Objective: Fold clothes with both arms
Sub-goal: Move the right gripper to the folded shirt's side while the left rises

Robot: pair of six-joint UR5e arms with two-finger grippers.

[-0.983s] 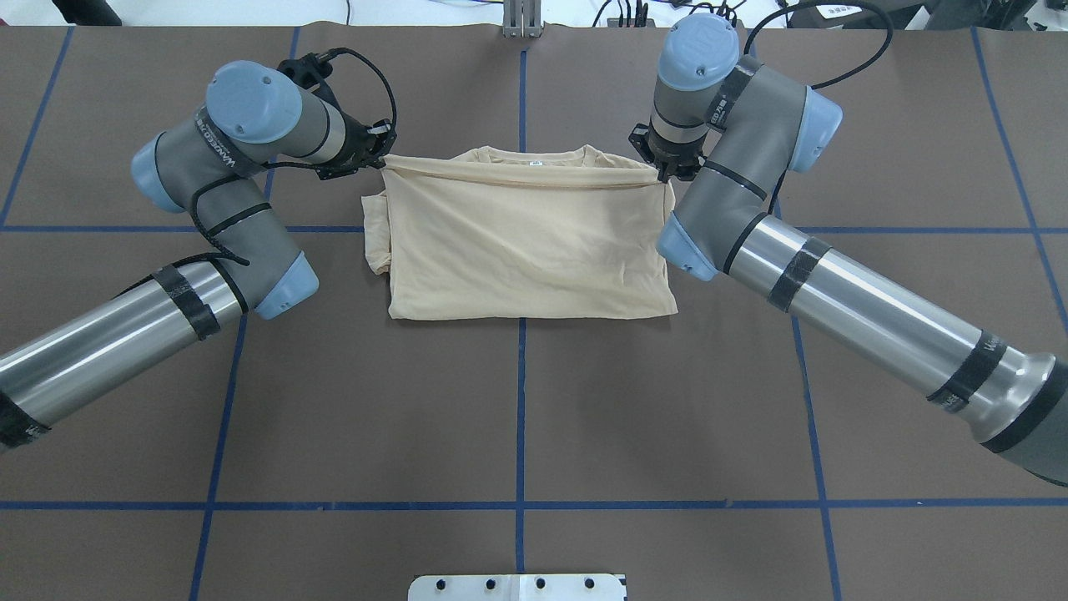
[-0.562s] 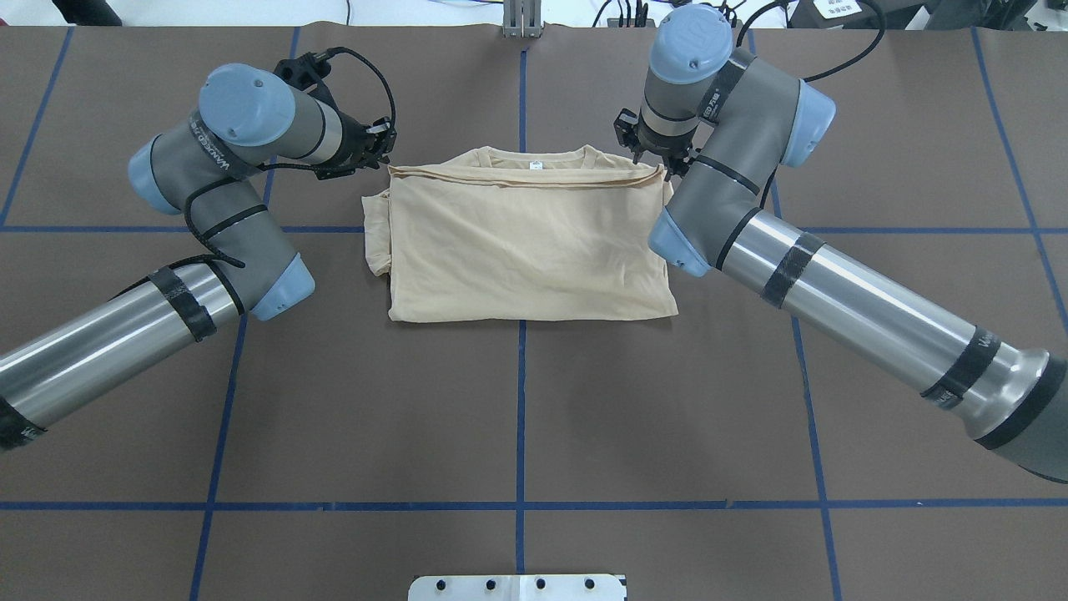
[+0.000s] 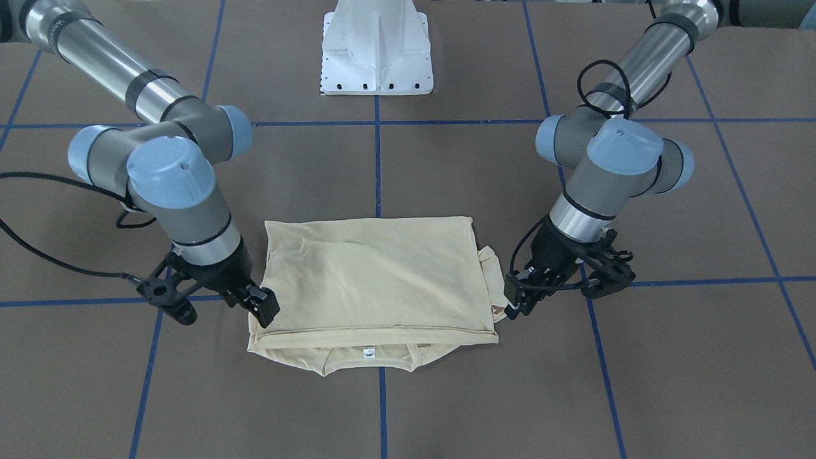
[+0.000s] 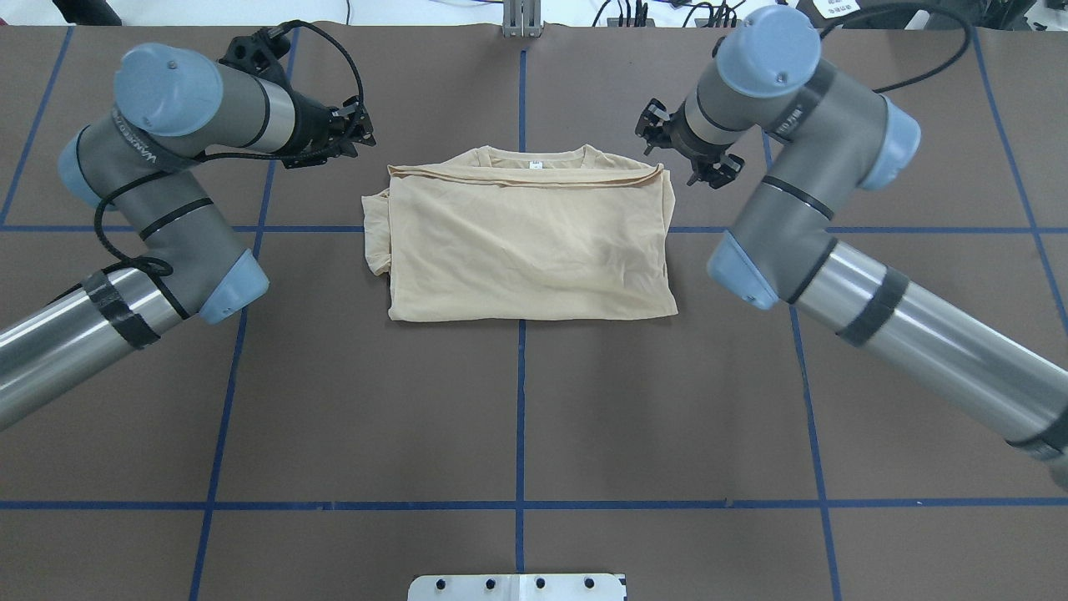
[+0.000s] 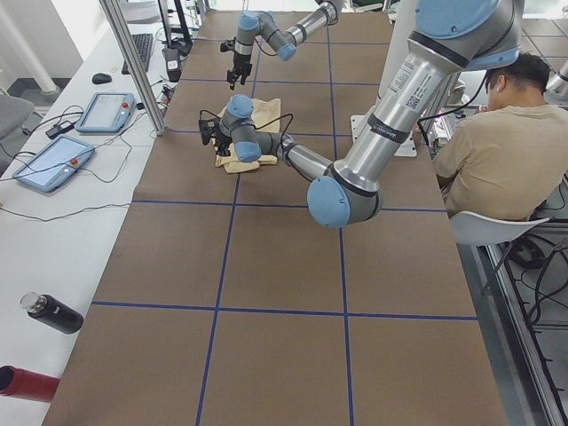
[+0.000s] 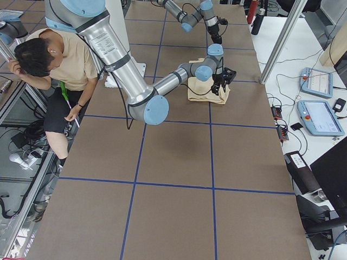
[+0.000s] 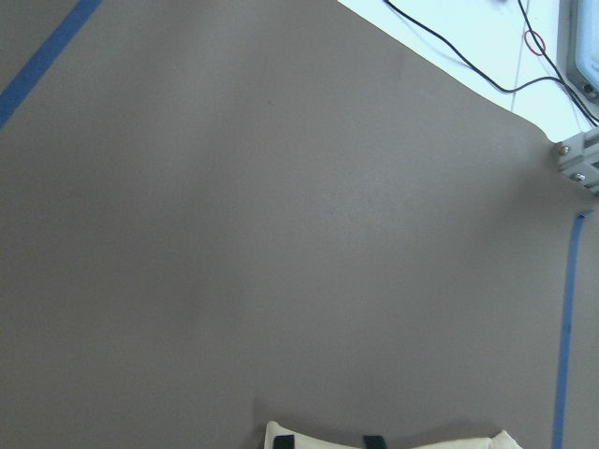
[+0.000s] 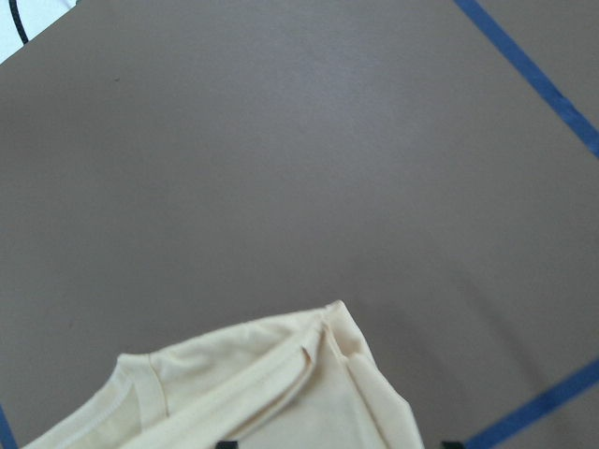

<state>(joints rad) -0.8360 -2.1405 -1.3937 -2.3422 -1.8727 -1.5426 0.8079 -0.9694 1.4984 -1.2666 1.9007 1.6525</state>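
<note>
The clothes are one cream-yellow shirt lying folded into a flat rectangle on the brown table, collar and white neck label at the far edge. A bunched sleeve sticks out on its left side. The front-facing view shows the shirt between both arms. My left gripper hovers open just off the shirt's far-left corner, holding nothing; it is also visible from the front. My right gripper is open off the far-right corner. In the right wrist view the shirt's corner lies free between widely spread fingertips.
The white pedestal base stands at the robot's side of the table. Blue tape lines cross the brown mat. A seated person is beside the table. Tablets and bottles lie on the white bench past the far edge.
Both grippers let go of the shirt's folded far edge and rose. The edge now lies flat on the shirt.
</note>
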